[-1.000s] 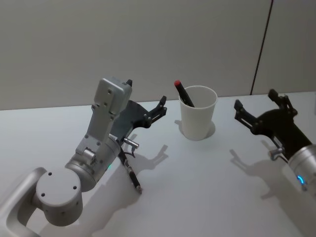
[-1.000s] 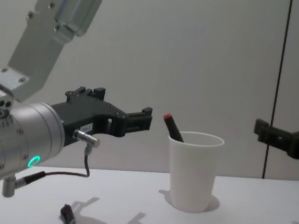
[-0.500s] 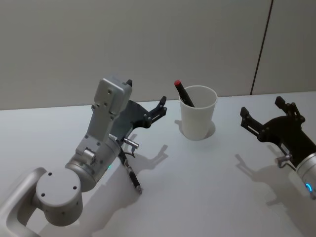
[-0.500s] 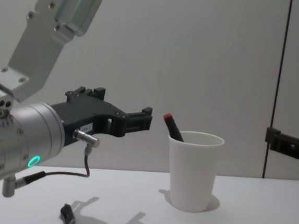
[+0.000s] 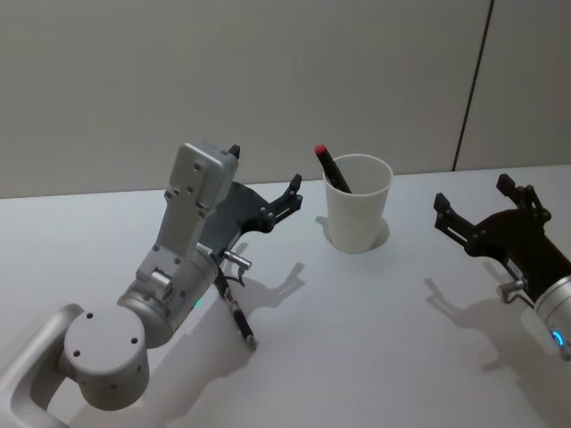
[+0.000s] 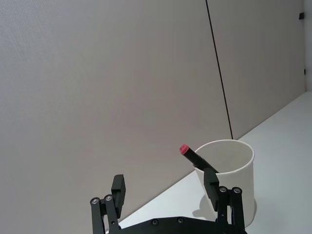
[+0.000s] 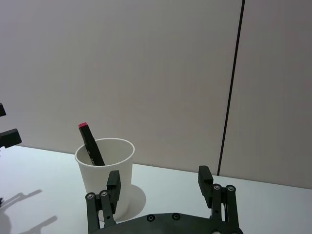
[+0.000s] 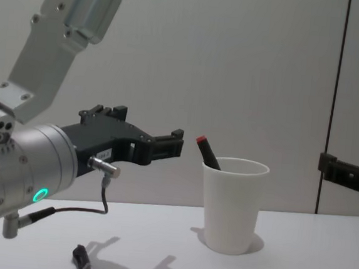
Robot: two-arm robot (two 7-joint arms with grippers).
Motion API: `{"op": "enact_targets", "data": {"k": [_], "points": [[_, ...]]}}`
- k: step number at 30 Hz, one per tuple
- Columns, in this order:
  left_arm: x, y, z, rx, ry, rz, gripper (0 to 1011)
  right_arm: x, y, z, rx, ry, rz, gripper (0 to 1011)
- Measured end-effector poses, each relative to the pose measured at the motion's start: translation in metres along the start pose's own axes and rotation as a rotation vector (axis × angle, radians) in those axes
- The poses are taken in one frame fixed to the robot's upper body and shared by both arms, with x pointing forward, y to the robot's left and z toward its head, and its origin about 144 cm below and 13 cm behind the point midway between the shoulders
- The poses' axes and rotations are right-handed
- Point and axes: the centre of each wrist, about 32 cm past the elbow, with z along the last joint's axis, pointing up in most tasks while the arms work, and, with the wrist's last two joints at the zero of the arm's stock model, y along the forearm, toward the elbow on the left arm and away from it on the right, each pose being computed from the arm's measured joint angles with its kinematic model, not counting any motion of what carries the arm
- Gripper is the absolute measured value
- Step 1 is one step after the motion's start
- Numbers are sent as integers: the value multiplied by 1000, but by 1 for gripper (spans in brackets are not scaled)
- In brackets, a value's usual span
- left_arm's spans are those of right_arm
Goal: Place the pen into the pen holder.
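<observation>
A black pen point(image 5: 332, 169) with a red end leans inside the white paper cup pen holder point(image 5: 357, 223), its red tip above the rim; the chest view shows the pen point(image 8: 206, 152) and the cup point(image 8: 233, 208) from the side. My left gripper point(image 5: 263, 169) hovers open to the left of the cup, holding nothing, with the pen point(image 6: 195, 157) and cup point(image 6: 234, 170) ahead of it. My right gripper point(image 5: 473, 193) hangs open and unladen to the right of the cup point(image 7: 114, 170), clear of it.
A second dark pen-like stick point(image 5: 239, 321) lies on the white table point(image 5: 375, 339) under my left arm; its end shows low in the chest view point(image 8: 82, 258). A grey wall with a dark vertical seam stands behind the table.
My right gripper drew back from the cup, to the right and lower, then stopped. The left arm, cup and pens have not moved.
</observation>
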Motion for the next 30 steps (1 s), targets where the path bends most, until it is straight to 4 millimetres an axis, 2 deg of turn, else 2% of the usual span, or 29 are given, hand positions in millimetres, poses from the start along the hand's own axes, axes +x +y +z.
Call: {"op": "enact_targets", "data": {"k": [7, 30], "points": [[-1, 4, 3, 1, 12, -8, 1001, 0, 0, 0, 0, 0, 0, 1001], [-15, 38, 11, 111, 58, 33, 1001, 0, 0, 0, 0, -1, 0, 1001]]}}
